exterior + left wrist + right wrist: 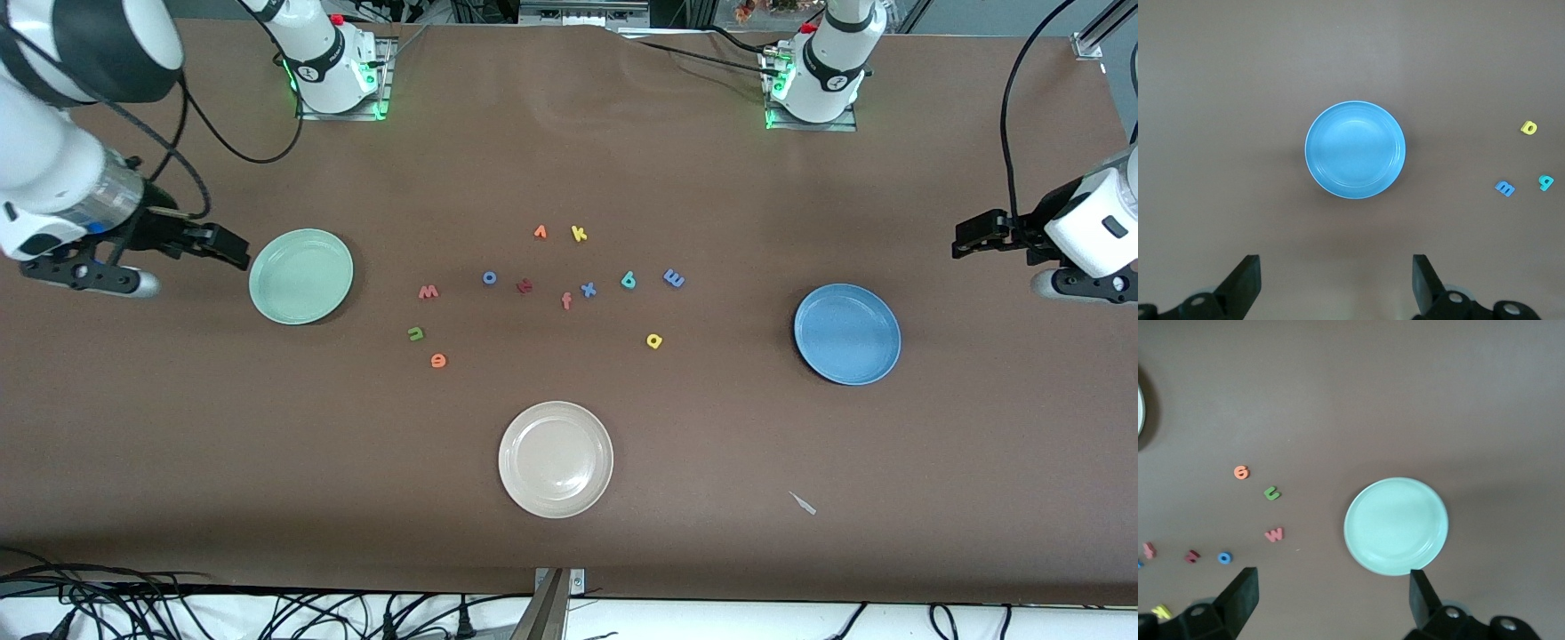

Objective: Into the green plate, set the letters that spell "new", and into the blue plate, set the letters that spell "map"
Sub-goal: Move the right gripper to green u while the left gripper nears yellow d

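The green plate [301, 276] [1396, 526] lies empty toward the right arm's end, the blue plate [847, 334] [1355, 149] empty toward the left arm's end. Between them lie the salmon w [428, 292] [1274, 535], green n [416, 333] [1272, 494], orange e [437, 360] [1241, 473], blue m [674, 278] [1505, 189], teal p [629, 280] [1545, 181] and yellow a [654, 340] [1529, 127]. My right gripper [233, 249] [1331, 597] hangs open beside the green plate, holding nothing. My left gripper [965, 240] [1337, 280] hangs open near the blue plate, also holding nothing.
A cream plate [556, 459] sits nearest the front camera. Other letters lie mid-table: blue o [489, 277], dark red letter [524, 285], orange f [566, 301], blue x [588, 289], yellow k [579, 234], another orange letter [540, 232]. A small scrap [803, 503] lies near the front edge.
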Robot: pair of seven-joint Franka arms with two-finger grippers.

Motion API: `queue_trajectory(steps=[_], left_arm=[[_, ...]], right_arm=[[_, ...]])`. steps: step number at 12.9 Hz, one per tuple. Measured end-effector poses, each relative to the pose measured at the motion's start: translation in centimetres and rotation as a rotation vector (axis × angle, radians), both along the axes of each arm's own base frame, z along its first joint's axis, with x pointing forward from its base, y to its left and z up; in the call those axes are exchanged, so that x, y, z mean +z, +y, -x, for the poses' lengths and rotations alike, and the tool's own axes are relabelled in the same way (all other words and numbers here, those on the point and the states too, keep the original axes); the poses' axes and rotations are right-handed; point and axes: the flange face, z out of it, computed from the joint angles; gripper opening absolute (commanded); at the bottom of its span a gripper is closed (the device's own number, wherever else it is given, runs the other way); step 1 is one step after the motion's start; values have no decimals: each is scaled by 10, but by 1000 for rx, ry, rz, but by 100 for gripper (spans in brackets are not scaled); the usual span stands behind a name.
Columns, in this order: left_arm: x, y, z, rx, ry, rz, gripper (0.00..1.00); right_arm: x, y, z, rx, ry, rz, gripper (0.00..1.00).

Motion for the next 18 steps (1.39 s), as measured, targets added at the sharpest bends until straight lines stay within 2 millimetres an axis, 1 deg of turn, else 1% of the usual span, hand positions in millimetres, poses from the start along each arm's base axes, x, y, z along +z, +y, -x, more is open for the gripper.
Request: queue_trajectory(steps=[2,5,8,10,11,12,14,16,17,18], left_arm=[[-4,-12,-1,1,7,-3,100],[-10,-34,-3,-2,17,-8,100],[-14,-41,-4,-5,23,-9,100],[-18,-46,-5,0,30,-11,100],[-22,-54,-6,8,35,-15,100],[-27,-68,-7,14,41,-20,100],[-41,-98,-10,25,47,-29,100],[-60,-126,-13,40,53,-38,100],[-70,-141,-15,44,56,-41,100],[-82,-155,-16,46,58,-45,100]], right_arm=[[-14,11,3,-51,32,10,100],[-51,28,-1,-54,100,26,100],[-82,45,-4,-58,152,41,100],[-105,57,-7,-135,162,58,99],[-119,66,-8,-194,148,72,98],[-136,75,-7,-243,131,98,96],[-176,91,-2,-322,102,134,88],[-222,98,1,-391,80,134,76],[-243,102,1,-431,70,131,73],[-262,112,2,-478,54,126,73]])
